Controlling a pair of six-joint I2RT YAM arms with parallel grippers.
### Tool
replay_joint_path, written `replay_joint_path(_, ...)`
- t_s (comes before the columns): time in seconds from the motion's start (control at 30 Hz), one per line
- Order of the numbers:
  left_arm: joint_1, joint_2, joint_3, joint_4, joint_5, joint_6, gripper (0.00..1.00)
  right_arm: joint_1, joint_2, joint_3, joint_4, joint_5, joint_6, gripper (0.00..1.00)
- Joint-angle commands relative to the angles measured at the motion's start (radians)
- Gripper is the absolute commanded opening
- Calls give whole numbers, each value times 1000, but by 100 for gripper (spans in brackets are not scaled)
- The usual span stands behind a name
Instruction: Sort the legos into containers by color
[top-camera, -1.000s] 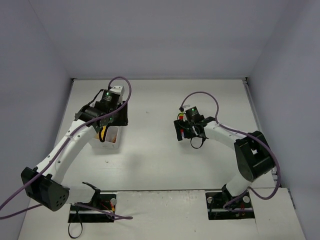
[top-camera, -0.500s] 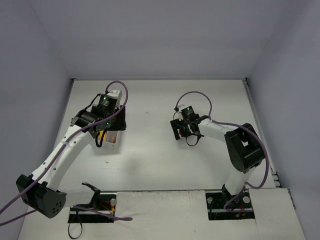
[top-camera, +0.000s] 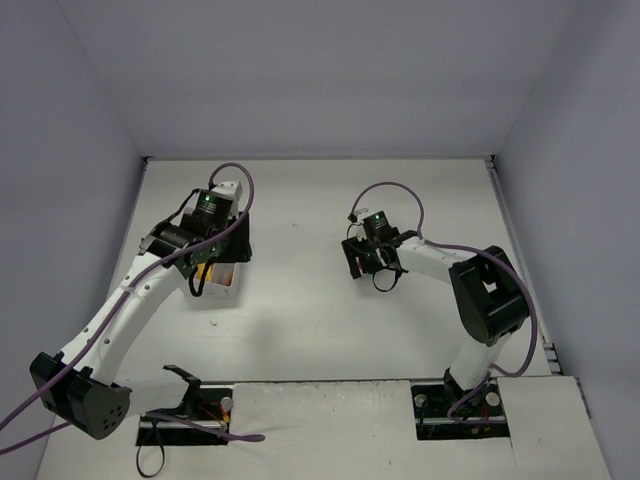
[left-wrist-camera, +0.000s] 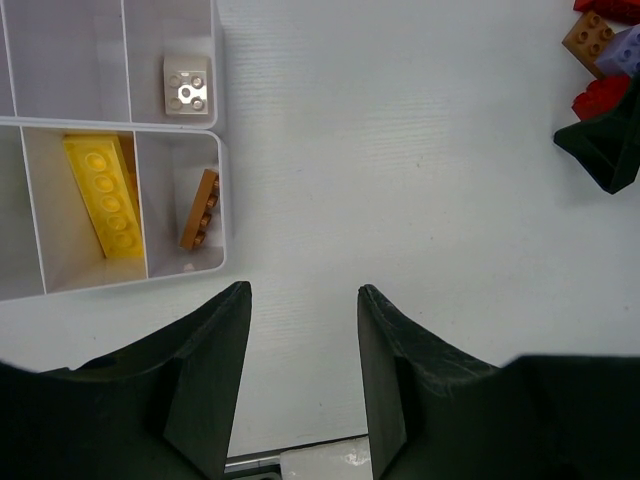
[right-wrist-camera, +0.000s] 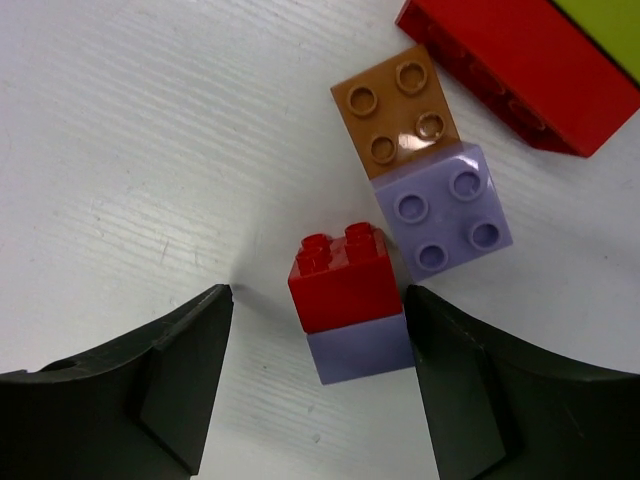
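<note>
A small red lego (right-wrist-camera: 343, 272) sits stacked on a lilac lego (right-wrist-camera: 362, 346) on the table, between the fingers of my right gripper (right-wrist-camera: 315, 300). Its right finger (right-wrist-camera: 450, 370) lies against the stack, while the left finger stands apart, so the gripper is open. Beyond lie an orange-brown lego (right-wrist-camera: 397, 100), a flat lilac lego (right-wrist-camera: 445, 210) and a long red lego (right-wrist-camera: 520, 60). My left gripper (left-wrist-camera: 303, 292) hangs open and empty beside the white tray (left-wrist-camera: 218, 160), whose containers hold a beige lego (left-wrist-camera: 187, 85), a yellow lego (left-wrist-camera: 103, 195) and an orange-brown lego (left-wrist-camera: 200, 210).
In the top view the tray (top-camera: 228, 277) lies at the left under my left gripper (top-camera: 212, 262), and my right gripper (top-camera: 366, 266) is at mid-table. Grey walls close the table at the back and both sides.
The right gripper's jaws have narrowed around the red-and-lilac stack, and that arm drew slightly left. The left arm shifted a little; its jaws kept their width.
</note>
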Motion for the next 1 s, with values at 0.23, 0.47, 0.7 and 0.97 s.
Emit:
replay_joint_path(0.23,-1,-13,7,27,16,-17,41,2,-75,-42,-68,30,11,65)
replay_joint_path(0.47,-1,-8,10,32,25,-17,41,2,-40,-8,-66,53,-15,59)
replay_joint_path(0.7,-3,-20,2,27,25,-19,41,2,-37,-10,-61,67,-35,48)
replay_joint_path(0.97,-1,-29,-4,21,25,-17,41,2,-32,-8,-54,89,-64,48)
